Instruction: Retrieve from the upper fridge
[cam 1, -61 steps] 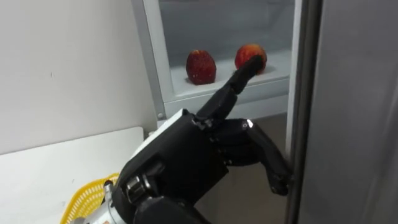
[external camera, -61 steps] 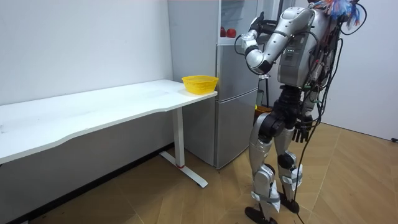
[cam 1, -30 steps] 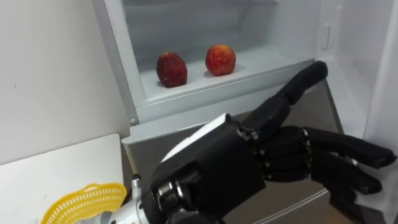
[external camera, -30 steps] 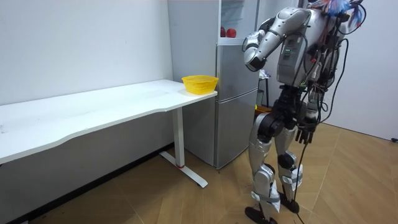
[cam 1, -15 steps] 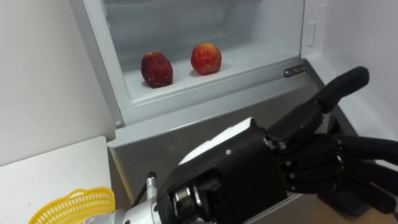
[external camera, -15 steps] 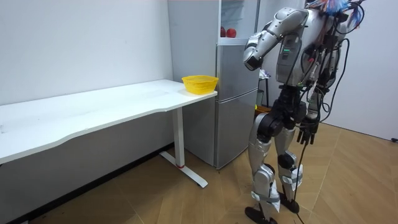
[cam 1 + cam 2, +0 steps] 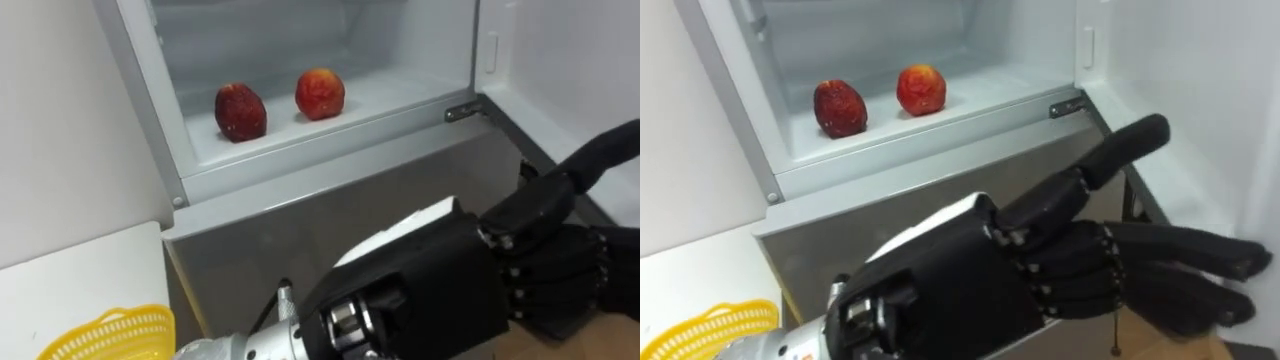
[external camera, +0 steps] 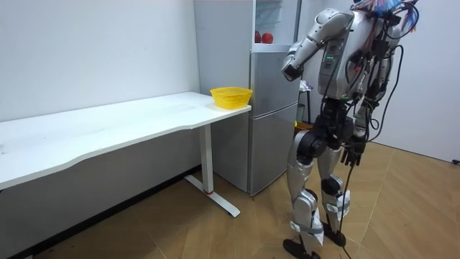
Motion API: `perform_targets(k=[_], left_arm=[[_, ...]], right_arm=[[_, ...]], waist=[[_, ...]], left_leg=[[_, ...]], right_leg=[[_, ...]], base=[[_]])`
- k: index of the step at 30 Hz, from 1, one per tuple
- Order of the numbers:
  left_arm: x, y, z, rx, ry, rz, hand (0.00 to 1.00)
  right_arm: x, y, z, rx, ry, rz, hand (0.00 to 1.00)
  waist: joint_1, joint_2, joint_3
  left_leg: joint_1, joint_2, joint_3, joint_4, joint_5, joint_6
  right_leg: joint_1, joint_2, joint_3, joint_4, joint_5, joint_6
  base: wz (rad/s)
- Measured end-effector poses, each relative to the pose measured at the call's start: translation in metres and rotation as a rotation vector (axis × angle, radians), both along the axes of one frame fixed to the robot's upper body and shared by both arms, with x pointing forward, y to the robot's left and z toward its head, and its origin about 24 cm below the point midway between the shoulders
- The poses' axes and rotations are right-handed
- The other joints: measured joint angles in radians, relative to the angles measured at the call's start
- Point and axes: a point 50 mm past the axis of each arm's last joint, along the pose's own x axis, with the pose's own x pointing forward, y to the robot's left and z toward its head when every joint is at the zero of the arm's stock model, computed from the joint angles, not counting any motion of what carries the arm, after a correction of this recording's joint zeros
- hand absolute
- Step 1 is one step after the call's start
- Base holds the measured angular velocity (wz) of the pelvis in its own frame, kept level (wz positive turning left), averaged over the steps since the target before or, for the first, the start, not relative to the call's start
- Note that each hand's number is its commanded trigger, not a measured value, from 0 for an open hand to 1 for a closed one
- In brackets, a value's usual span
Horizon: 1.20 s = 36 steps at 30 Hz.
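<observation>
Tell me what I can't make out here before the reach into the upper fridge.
Upper fridge above the darker red fruit and the brighter red fruit: cut off by both eye views' top edge.
Lower fridge door: partly hidden behind the left hand.
Left hand's fingertips: cut off by the left eye view's right edge.
Yellow basket: cut off by the eye views' bottom edge.
Right hand: too small in the room view to read.

No legible text, label, brand, number or sign on fridge (image 7: 330,215) or elsewhere.
</observation>
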Motion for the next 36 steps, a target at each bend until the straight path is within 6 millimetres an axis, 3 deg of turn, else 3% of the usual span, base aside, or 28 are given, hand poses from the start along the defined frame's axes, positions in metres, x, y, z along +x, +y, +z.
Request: perform_targets(k=[16,23,26,31,33,36], left_arm=[[-0.004,-0.018,0.019,-0.039,-0.052,-0.057,0.00],[0.001,-0.014,0.013,0.028,-0.084,0.018,0.00],[0.007,-0.001,0.007,0.062,-0.093,0.115,0.00],[0.015,0.040,0.000,0.096,-0.092,0.365,0.00],[0.018,0.061,-0.001,0.102,-0.098,0.484,0.00],[0.015,0.092,0.005,0.076,-0.107,0.642,0.00]], right_arm=[[0.002,0.000,0.000,-0.004,-0.009,0.003,0.00],[-0.001,0.000,0.000,-0.009,0.002,0.004,0.00],[-0.004,0.000,-0.001,-0.009,0.018,0.006,0.00],[-0.011,0.000,-0.001,-0.007,0.039,-0.005,0.00],[-0.016,0.000,-0.002,-0.005,0.047,-0.015,0.00],[-0.019,0.000,-0.002,-0.003,0.038,-0.033,0.00]], waist=[[-0.014,0.002,-0.0012],[0.020,0.005,0.0000],[0.045,0.005,-0.0008],[0.098,0.003,-0.0004],[0.150,-0.001,-0.0004],[0.195,-0.013,-0.0001]], left_leg=[[0.002,0.003,0.011,-0.002,0.000,0.000],[0.000,0.004,0.014,-0.003,0.000,0.000],[0.001,0.004,0.013,-0.003,0.000,0.000],[0.000,0.002,-0.012,-0.004,0.002,-0.003],[0.001,0.003,-0.014,-0.004,0.003,-0.004],[-0.001,0.001,-0.037,-0.004,0.005,-0.008]], right_leg=[[0.001,0.004,0.010,-0.002,0.003,-0.002],[-0.003,0.003,0.009,-0.003,0.004,-0.002],[0.000,0.004,0.009,-0.001,0.004,-0.002],[0.012,0.002,-0.015,-0.004,0.005,-0.002],[0.015,0.001,-0.033,-0.004,0.004,-0.002],[0.020,0.000,-0.070,-0.004,0.004,-0.002]], base=[[-0.01],[0.00],[0.00],[0.13],[0.11],[0.18]])
